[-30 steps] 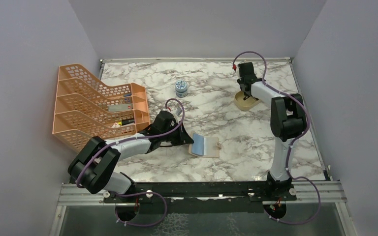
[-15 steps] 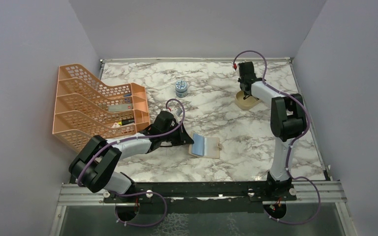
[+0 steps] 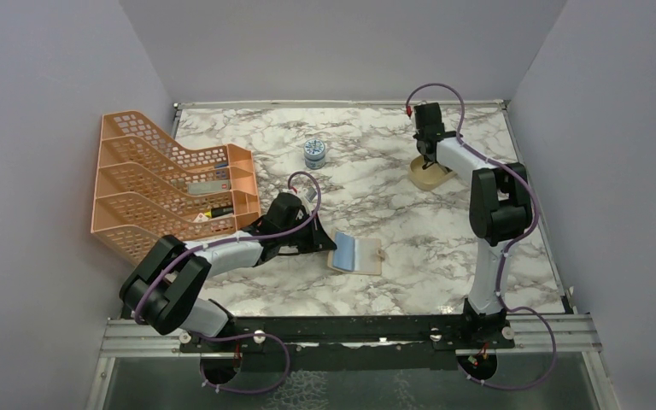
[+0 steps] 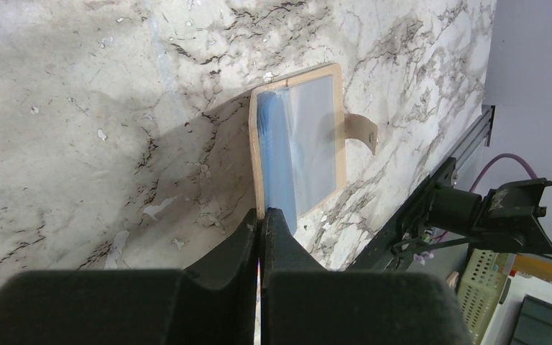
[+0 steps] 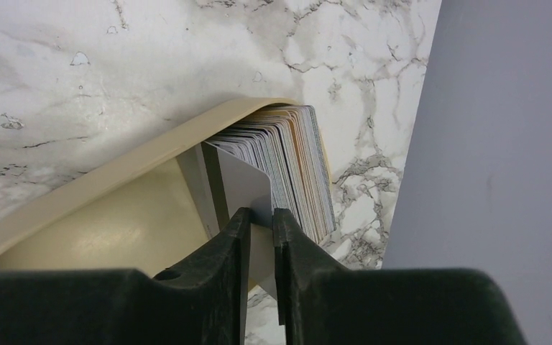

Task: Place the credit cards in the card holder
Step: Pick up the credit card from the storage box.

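Observation:
The card holder [image 3: 356,254] lies open on the marble table, tan outside, pale blue inside, with its snap tab to the right. My left gripper [image 3: 329,244] is shut on its left flap and holds that flap raised; the left wrist view shows the fingertips [image 4: 261,215] pinching the tan edge of the card holder [image 4: 302,144]. My right gripper [image 3: 428,162] is at the beige dish [image 3: 427,178]. In the right wrist view it [image 5: 261,215] is closing on one silvery-white credit card [image 5: 248,183] standing in front of a stack of credit cards [image 5: 298,162] in the dish [image 5: 115,180].
An orange tiered rack [image 3: 171,184] stands at the left, just behind my left arm. A small blue patterned jar [image 3: 314,153] stands at the middle back. The grey side wall [image 5: 503,129] is close to the right of the dish.
My right wrist has shifted slightly up and away at the dish. The left arm and the card holder have not moved.

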### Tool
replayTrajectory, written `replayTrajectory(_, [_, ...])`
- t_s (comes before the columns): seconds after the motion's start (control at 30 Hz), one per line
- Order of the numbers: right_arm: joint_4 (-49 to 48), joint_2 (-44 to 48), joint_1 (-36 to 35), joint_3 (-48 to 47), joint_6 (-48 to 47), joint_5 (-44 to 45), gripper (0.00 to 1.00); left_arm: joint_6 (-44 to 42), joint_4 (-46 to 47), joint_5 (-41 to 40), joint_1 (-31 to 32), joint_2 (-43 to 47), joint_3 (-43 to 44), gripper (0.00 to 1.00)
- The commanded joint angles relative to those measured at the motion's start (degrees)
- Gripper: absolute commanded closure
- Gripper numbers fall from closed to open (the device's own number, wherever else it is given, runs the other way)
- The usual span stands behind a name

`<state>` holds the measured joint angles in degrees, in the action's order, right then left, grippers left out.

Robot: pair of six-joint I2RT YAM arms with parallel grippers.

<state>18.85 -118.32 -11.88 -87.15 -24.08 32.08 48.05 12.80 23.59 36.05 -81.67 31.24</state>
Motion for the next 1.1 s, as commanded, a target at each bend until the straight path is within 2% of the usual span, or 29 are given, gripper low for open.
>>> replayTrajectory(0.0, [1.91, 0.55, 0.54, -2.99, 1.39, 1.63, 0.85, -0.35, 1.7, 1.58, -0.1, -0.21, 1.03, 1.0])
replayTrajectory(0.13, [5.9, 0.38, 0.48, -4.51, 2.87, 0.43, 0.86, -0.5, 1.81, 1.72, -0.09, -0.22, 1.11, 1.0])
replayTrajectory(0.43, [12.17, 4.1, -1.08, -3.86, 8.81, -7.48, 0.99, 0.58, 2.23, 2.14, -0.04, -0.51, 0.92, 1.0])
replayTrajectory(0.67, [21.33, 6.54, -3.29, -6.27, 19.41, -6.29, 0.99, 2.61, 3.13, 2.37, -0.05, -1.17, 1.32, 1.0])
replayTrajectory(0.87, [26.42, 12.53, -4.51, -3.31, 29.46, -5.9, 0.99, 2.95, 3.56, 1.75, -0.01, -1.6, 3.04, 1.0])
replayTrajectory(1.07, [27.93, 23.89, -9.89, 3.33, 36.72, -9.44, 0.99, 4.07, 5.67, -0.59, -0.03, -2.37, 3.32, 1.0])
